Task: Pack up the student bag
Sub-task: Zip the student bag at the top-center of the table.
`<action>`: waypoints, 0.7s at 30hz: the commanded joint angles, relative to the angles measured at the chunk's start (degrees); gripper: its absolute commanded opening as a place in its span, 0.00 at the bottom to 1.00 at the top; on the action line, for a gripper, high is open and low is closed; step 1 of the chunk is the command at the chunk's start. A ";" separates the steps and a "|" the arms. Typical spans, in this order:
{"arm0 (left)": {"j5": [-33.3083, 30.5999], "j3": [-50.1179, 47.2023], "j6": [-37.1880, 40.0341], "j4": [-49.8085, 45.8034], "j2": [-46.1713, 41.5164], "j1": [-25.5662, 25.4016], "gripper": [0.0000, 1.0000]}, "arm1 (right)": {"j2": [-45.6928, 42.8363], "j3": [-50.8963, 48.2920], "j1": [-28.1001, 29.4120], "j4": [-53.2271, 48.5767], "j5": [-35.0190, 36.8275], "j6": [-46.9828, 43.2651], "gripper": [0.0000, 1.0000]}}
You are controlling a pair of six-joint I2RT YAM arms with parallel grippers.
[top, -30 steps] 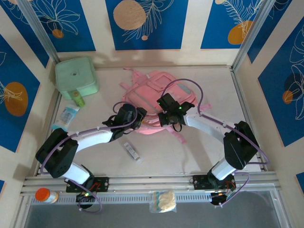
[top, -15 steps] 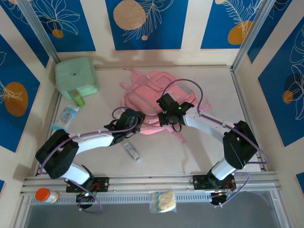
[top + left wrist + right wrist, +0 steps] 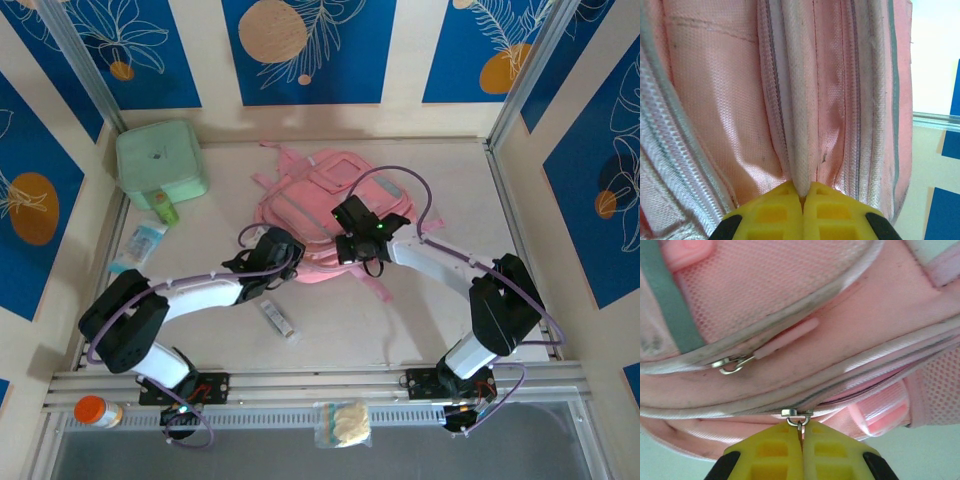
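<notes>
- Top view: the student bag (image 3: 320,185) lies flat at the middle of the table (image 3: 450,180), nearer its far edge; the left hand (image 3: 290,250) and right hand (image 3: 347,245) meet its near side.
- Left wrist view: the left hand is clenched on a raised seam ridge (image 3: 802,125); the fabric looks soft, limp and probably light.
- Right wrist view: the right hand is clenched on the zipper pull (image 3: 799,416), likely the best hold for opening.
</notes>
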 commanded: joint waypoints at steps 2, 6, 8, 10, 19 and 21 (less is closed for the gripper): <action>-4.69 0.38 4.50 -8.77 -2.55 3.91 0.00 | -1.91 0.96 -4.02 -5.28 3.75 0.84 0.00; -2.68 0.00 6.49 -9.37 -3.79 6.90 0.00 | -1.62 1.39 -6.76 -5.58 1.86 -0.82 0.00; -1.51 0.55 8.09 -9.50 -3.71 8.09 0.00 | -0.34 2.86 -8.13 -6.93 0.85 0.00 0.00; 0.28 1.30 8.66 -9.84 -3.27 8.81 0.00 | 0.62 3.60 -8.61 -7.27 -0.16 0.28 0.00; 3.84 2.35 13.27 -10.04 -3.99 9.78 0.02 | 1.94 6.20 -8.11 -8.31 -6.91 0.12 0.20; 5.56 2.49 16.45 -11.74 -5.77 9.79 0.20 | 0.24 6.60 -8.09 -8.78 -9.30 0.56 0.28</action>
